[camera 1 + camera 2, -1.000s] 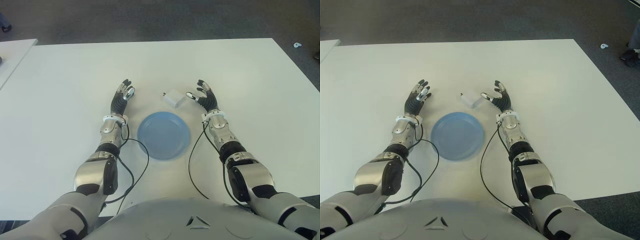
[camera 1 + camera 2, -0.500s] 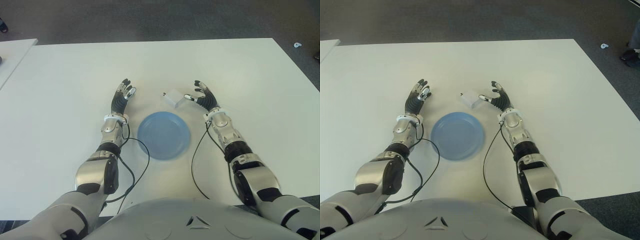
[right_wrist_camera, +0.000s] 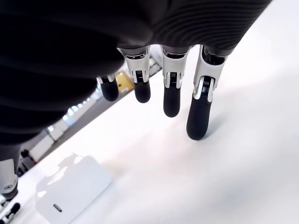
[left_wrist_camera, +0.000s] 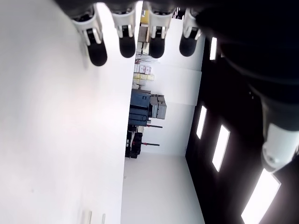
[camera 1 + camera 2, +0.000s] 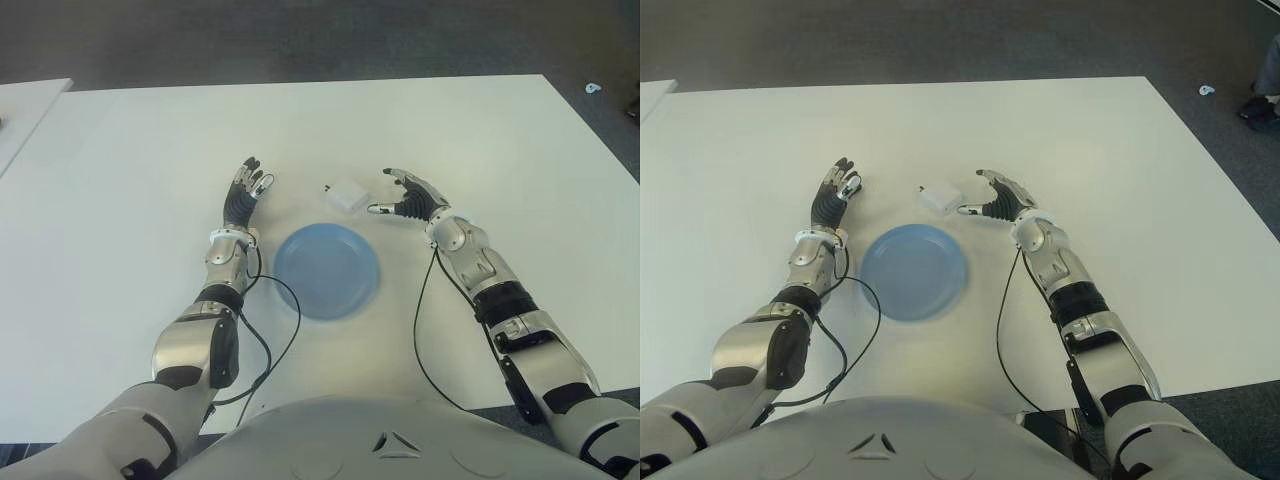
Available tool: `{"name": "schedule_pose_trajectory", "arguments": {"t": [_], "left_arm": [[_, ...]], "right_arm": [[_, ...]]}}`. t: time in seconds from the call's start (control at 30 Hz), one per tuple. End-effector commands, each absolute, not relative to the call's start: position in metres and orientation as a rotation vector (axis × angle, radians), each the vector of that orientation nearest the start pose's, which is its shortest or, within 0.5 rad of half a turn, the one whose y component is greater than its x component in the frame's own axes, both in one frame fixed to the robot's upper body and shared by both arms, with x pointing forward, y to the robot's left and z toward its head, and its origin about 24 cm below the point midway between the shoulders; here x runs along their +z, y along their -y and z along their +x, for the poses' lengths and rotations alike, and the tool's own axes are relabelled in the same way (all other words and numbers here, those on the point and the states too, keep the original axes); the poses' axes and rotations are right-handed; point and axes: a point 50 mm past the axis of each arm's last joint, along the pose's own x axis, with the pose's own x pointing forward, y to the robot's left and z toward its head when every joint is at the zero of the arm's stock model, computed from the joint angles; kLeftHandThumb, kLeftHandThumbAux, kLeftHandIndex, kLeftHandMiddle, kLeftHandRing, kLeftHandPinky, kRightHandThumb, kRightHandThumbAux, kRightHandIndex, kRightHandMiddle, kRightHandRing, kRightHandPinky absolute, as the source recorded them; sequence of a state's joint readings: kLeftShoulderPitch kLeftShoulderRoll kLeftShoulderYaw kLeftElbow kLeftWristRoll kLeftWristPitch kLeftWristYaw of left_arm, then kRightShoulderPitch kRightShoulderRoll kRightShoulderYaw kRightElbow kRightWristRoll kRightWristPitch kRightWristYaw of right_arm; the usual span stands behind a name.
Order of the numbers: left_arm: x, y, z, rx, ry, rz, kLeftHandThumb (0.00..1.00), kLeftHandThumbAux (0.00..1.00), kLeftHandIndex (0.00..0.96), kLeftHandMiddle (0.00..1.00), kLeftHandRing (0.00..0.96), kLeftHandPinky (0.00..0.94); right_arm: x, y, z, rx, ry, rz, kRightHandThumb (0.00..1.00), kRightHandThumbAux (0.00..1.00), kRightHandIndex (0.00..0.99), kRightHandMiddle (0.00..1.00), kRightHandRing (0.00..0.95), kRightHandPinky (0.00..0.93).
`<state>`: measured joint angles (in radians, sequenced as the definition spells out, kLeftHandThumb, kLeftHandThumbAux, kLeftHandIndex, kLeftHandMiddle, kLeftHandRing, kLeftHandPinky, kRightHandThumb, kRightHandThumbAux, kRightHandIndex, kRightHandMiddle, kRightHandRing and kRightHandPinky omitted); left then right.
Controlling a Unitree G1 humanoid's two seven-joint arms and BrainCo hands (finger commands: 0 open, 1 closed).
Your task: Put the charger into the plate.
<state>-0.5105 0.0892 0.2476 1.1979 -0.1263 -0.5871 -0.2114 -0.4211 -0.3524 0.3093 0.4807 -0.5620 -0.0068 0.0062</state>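
— Well, what changed since a second ago?

— Mostly the right hand (image 5: 412, 201): it has turned palm-down and shifted right, its fingers (image 3: 200, 112) spread and empty, thumb tip just short of the white charger (image 5: 346, 195). The left hand (image 5: 244, 192) hasn't budged, fingers relaxed and holding nothing, left of the blue plate (image 5: 328, 270).

— And the charger?

— Same spot, flat on the white tabletop (image 5: 130, 180), just above the plate in the frame's middle, apart from it. Nothing lies between the two.

— Its long axis?

— Runs from upper left to lower right; a small slot shows on one narrow end in the right wrist view.

— Anything else around?

— Black cables (image 5: 279, 350) trail from each wrist.
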Motion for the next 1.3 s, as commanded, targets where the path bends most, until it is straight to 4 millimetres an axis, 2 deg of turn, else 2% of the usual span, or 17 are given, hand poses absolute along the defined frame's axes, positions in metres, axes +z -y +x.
{"name": "schedule_pose_trajectory", "arguments": {"t": [0.03,0.2,0.3,0.4,0.8,1.3], "left_arm": [[-0.037,-0.175,0.297,-0.017,-0.176,-0.126,0.027,0.602,0.000,0.041,0.038,0.063],[-0.037,-0.175,0.297,-0.019,-0.178,-0.135,0.026,0.603,0.000,0.041,0.039,0.066],[-0.037,-0.174,0.297,-0.021,-0.178,-0.133,0.028,0.604,0.000,0.042,0.039,0.067],[-0.037,-0.173,0.297,-0.022,-0.178,-0.130,0.027,0.607,0.000,0.042,0.040,0.068],[-0.037,-0.170,0.298,-0.018,-0.184,-0.147,0.007,0.614,0.009,0.050,0.049,0.082],[-0.037,-0.168,0.299,-0.027,-0.177,-0.167,0.012,0.619,0.017,0.054,0.054,0.092]], "right_arm": [[0.035,0.144,0.322,0.200,-0.005,-1.049,0.326,0.410,0.000,0.022,0.092,0.183],[0.029,0.135,0.326,0.162,0.013,-1.105,0.303,0.337,0.000,0.002,0.027,0.114],[0.026,0.131,0.329,0.186,-0.001,-1.153,0.309,0.293,0.000,0.000,0.008,0.042],[0.024,0.129,0.331,0.211,-0.021,-1.179,0.321,0.257,0.000,0.000,0.002,0.013],[0.009,0.121,0.339,0.274,-0.081,-1.325,0.351,0.159,0.000,0.000,0.000,0.000],[0.008,0.107,0.346,0.252,-0.088,-1.394,0.347,0.135,0.000,0.000,0.000,0.000]]}}
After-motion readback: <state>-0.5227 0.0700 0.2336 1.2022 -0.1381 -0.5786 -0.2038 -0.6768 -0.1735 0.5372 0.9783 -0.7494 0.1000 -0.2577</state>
